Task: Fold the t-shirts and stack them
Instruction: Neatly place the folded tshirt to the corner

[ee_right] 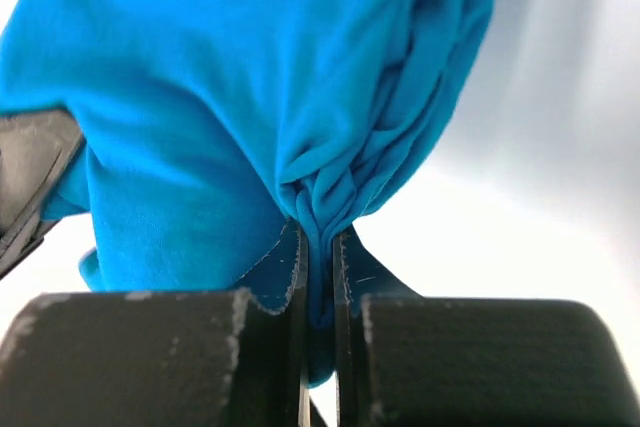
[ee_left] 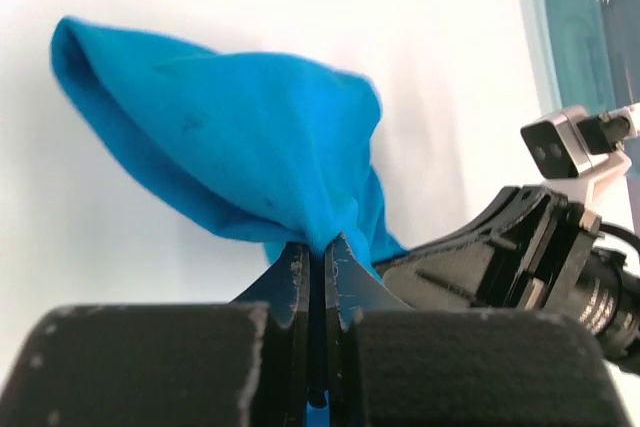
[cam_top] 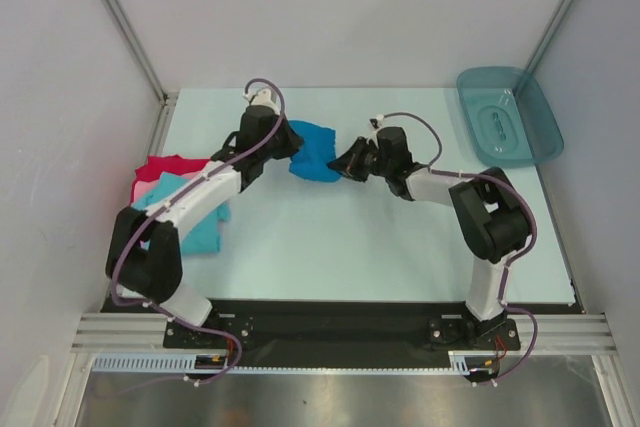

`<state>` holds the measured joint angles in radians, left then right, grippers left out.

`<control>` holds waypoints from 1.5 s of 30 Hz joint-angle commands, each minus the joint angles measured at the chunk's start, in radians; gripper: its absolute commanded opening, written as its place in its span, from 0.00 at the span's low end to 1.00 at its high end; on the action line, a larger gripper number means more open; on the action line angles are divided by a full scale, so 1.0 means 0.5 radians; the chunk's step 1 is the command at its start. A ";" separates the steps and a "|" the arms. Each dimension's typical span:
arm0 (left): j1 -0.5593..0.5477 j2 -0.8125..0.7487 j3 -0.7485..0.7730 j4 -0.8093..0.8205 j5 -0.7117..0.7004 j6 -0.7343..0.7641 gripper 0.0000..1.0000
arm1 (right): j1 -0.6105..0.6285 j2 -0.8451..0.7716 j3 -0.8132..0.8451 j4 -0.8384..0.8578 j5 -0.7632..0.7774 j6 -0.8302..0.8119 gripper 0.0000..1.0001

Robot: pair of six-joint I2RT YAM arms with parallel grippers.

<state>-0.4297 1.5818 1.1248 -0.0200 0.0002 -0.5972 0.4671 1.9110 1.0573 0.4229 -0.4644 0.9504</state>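
The medium blue t-shirt hangs bunched between both grippers above the middle of the table. My left gripper is shut on its left edge; the cloth is pinched between the fingers. My right gripper is shut on its right edge, with gathered folds between the fingers. The red t-shirt, the pink t-shirt and the light turquoise t-shirt lie piled at the table's left edge, partly hidden under my left arm.
A teal translucent plastic tray stands at the back right corner of the table, also in the left wrist view. Metal frame posts and white walls enclose the table. The right arm's wrist is close beside the left gripper.
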 commanded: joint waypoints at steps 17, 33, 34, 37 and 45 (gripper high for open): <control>0.677 -1.117 0.070 -1.300 -0.409 0.479 0.00 | 0.802 -0.046 0.797 -0.471 0.291 -0.060 0.00; 1.083 -1.501 -0.215 -1.632 -0.703 0.452 0.00 | 1.219 0.323 1.006 -0.376 0.278 -0.029 0.00; 1.093 -1.492 -0.228 -1.650 -0.727 0.443 0.00 | 1.232 0.332 1.003 -0.367 0.275 -0.029 0.00; 1.126 -1.485 -0.274 -1.660 -0.734 0.418 0.00 | 1.284 0.375 0.954 -0.309 0.282 -0.011 0.00; 1.175 -1.476 -0.350 -1.684 -0.719 0.357 0.00 | 1.376 0.494 0.920 -0.251 0.279 0.020 0.00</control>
<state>0.1345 0.8497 0.9432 -0.9237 -0.3058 -0.3958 1.1229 2.1441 1.5269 0.2729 -0.2840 0.9581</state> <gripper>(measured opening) 0.035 0.072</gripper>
